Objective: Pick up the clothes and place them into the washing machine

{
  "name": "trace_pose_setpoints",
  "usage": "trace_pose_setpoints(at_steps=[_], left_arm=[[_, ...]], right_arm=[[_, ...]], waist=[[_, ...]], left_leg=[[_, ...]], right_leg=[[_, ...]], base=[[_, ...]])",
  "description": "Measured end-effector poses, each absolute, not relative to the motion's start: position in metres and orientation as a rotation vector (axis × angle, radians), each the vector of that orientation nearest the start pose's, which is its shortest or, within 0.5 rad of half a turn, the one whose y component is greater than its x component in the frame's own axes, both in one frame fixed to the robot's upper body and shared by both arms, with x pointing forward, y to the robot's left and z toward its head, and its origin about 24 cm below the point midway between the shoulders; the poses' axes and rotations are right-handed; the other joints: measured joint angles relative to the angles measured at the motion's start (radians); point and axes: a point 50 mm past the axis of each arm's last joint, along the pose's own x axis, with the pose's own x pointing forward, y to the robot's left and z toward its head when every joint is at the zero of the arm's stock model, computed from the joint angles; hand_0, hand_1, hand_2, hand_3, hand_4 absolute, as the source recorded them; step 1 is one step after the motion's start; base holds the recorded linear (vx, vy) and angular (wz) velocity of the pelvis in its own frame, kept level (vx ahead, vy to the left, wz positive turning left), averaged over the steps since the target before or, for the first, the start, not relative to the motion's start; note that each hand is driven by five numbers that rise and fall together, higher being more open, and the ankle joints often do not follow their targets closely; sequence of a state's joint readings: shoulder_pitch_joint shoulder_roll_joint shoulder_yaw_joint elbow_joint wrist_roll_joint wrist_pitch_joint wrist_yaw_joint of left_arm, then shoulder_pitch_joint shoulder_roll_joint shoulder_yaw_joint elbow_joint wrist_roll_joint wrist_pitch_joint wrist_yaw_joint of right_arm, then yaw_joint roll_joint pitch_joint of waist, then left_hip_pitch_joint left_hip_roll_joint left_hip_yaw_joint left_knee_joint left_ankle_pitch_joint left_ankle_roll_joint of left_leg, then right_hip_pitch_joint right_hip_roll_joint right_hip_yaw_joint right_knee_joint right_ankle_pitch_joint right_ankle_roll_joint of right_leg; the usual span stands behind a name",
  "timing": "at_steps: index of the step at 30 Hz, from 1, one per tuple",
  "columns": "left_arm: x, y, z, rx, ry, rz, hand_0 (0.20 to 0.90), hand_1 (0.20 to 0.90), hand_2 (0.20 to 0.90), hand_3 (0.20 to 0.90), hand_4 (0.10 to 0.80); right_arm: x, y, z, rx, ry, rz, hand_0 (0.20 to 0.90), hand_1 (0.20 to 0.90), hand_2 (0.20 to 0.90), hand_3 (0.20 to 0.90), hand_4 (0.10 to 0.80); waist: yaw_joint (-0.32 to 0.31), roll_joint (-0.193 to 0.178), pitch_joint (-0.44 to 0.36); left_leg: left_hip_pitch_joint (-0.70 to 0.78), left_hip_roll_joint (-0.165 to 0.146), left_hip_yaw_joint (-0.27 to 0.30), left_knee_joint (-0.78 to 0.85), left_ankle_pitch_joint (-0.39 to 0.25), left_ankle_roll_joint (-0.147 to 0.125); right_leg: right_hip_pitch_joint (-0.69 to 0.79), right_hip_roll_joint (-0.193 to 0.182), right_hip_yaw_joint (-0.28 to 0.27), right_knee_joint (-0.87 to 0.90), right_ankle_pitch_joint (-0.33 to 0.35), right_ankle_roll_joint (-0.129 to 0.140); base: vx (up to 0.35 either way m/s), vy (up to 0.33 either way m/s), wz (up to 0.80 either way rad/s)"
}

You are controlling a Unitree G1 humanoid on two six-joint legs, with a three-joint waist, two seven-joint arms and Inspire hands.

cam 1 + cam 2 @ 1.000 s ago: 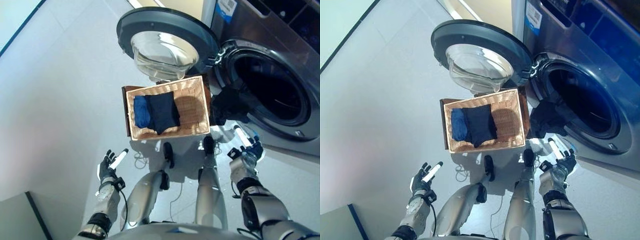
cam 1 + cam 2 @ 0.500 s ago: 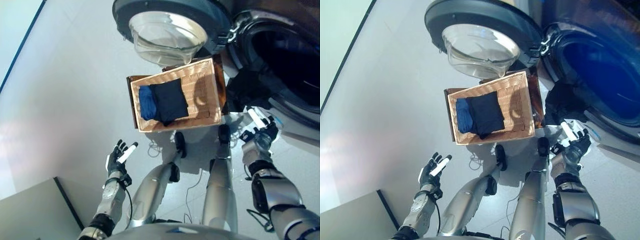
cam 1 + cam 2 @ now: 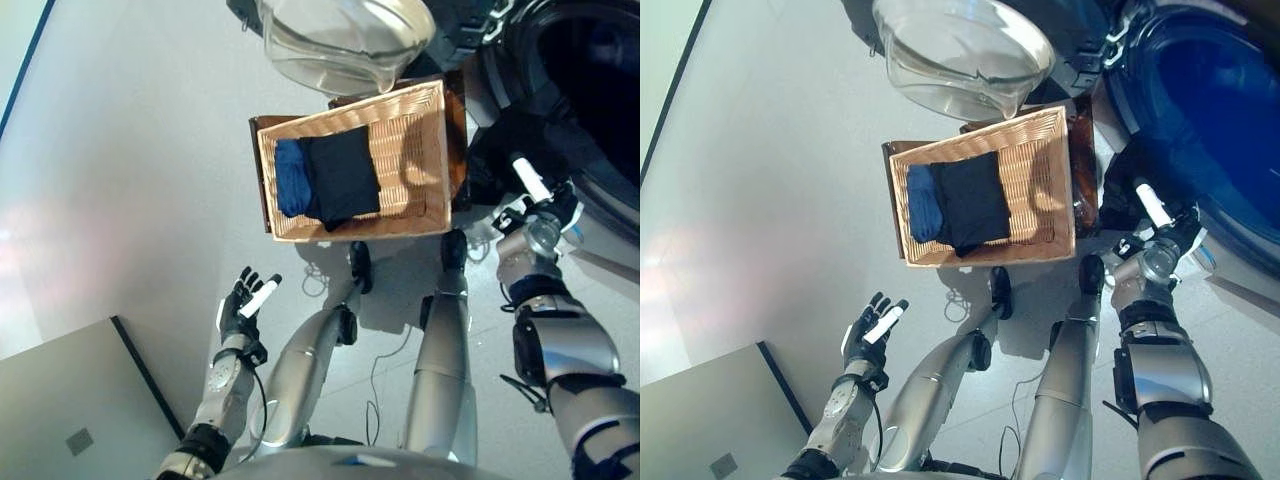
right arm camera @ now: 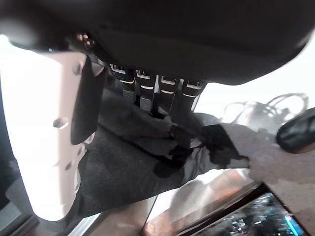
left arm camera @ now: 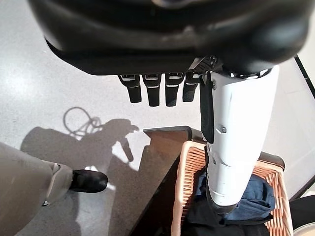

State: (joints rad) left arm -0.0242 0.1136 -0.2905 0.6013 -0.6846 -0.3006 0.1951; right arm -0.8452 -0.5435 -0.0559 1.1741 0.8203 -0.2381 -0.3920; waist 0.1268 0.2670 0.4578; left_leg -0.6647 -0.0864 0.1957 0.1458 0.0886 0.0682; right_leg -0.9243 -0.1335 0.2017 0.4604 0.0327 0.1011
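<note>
Beside the basket [image 3: 430, 150], the right hand [image 3: 535, 205] hangs open over dark cloth [image 4: 142, 162], ready to grab; left hand [image 3: 240, 305] idles open.

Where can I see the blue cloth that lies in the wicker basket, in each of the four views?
Left eye view: the blue cloth lies at the basket's left end, beside the black cloth.
Right eye view: same place, left end of the basket.
Left wrist view: it shows past the white thumb, inside the basket.
Right wrist view: not in it.
Shared landmark: the wicker basket, in three views.
</note>
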Motion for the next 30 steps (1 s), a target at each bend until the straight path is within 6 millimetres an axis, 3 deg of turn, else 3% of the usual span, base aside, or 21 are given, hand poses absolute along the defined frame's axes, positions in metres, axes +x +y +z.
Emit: trace_pose_setpoints(at_steps=[10, 13, 21, 22, 23, 24, 25, 30], left_arm=[[0.228, 0.143, -0.051, -0.435, 0.305, 0.156, 0.9, 0.9, 0.9, 0.9, 0.8], [0.227, 0.14, -0.052, -0.447, 0.312, 0.143, 0.9, 0.9, 0.9, 0.9, 0.8], [0.227, 0.141, -0.052, -0.459, 0.314, 0.152, 0.9, 0.9, 0.9, 0.9, 0.8], [0.227, 0.141, -0.052, -0.46, 0.314, 0.152, 0.9, 0.9, 0.9, 0.9, 0.8], [0.227, 0.141, -0.052, -0.46, 0.314, 0.153, 0.9, 0.9, 0.9, 0.9, 0.8], [0.227, 0.141, -0.052, -0.462, 0.314, 0.154, 0.9, 0.9, 0.9, 0.9, 0.8], [0.227, 0.141, -0.052, -0.462, 0.314, 0.155, 0.9, 0.9, 0.9, 0.9, 0.8], [0.227, 0.141, -0.052, -0.463, 0.314, 0.156, 0.9, 0.9, 0.9, 0.9, 0.8]], right_arm=[[0.364, -0.336, 0.141, 0.472, -0.064, -0.837, 0.9, 0.9, 0.9, 0.9, 0.8], [0.361, -0.344, 0.144, 0.449, -0.06, -0.855, 0.9, 0.9, 0.9, 0.9, 0.8], [0.368, -0.34, 0.157, 0.47, -0.073, -0.814, 0.9, 0.9, 0.9, 0.9, 0.8], [0.368, -0.339, 0.157, 0.47, -0.073, -0.813, 0.543, 0.543, 0.543, 0.543, 0.545], [0.368, -0.339, 0.157, 0.466, -0.073, -0.811, 0.516, 0.516, 0.516, 0.516, 0.525], [0.368, -0.339, 0.158, 0.467, -0.076, -0.805, 0.26, 0.26, 0.26, 0.26, 0.343], [0.369, -0.339, 0.158, 0.466, -0.077, -0.8, 0.2, 0.2, 0.2, 0.2, 0.3], [0.369, -0.34, 0.161, 0.464, -0.086, -0.796, 0.2, 0.2, 0.2, 0.2, 0.3]], waist=[[0.012, 0.0, 0.0], [0.028, 0.0, 0.0], [0.027, -0.001, 0.0], [0.027, -0.001, 0.0], [0.027, -0.001, 0.0], [0.027, -0.001, 0.0], [0.027, -0.001, 0.0], [0.027, -0.001, 0.001]], left_leg=[[-0.096, 0.004, 0.0, 0.048, -0.003, -0.007], [-0.103, 0.003, 0.0, 0.055, -0.005, -0.011], [-0.114, 0.003, 0.001, 0.061, -0.005, -0.011], [-0.114, 0.002, 0.001, 0.061, -0.005, -0.011], [-0.114, 0.002, 0.001, 0.061, -0.005, -0.011], [-0.113, 0.002, 0.001, 0.061, -0.005, -0.011], [-0.113, 0.002, 0.001, 0.061, -0.005, -0.011], [-0.113, 0.002, 0.001, 0.061, -0.005, -0.011]], right_leg=[[-0.096, 0.007, 0.009, 0.046, -0.005, -0.005], [-0.106, 0.009, 0.013, 0.059, -0.008, -0.009], [-0.115, 0.008, 0.014, 0.062, -0.008, -0.009], [-0.115, 0.008, 0.014, 0.063, -0.008, -0.009], [-0.115, 0.008, 0.014, 0.063, -0.008, -0.009], [-0.115, 0.008, 0.014, 0.062, -0.008, -0.009], [-0.115, 0.008, 0.015, 0.062, -0.008, -0.009], [-0.115, 0.008, 0.015, 0.061, -0.007, -0.008]], base=[[-0.009, -0.023, 0.05], [-0.006, -0.016, 0.03], [0.0, -0.002, 0.01], [0.0, 0.0, 0.0], [0.0, 0.0, 0.0], [0.0, 0.0, 0.0], [0.0, 0.0, 0.0], [0.0, 0.0, 0.0]])
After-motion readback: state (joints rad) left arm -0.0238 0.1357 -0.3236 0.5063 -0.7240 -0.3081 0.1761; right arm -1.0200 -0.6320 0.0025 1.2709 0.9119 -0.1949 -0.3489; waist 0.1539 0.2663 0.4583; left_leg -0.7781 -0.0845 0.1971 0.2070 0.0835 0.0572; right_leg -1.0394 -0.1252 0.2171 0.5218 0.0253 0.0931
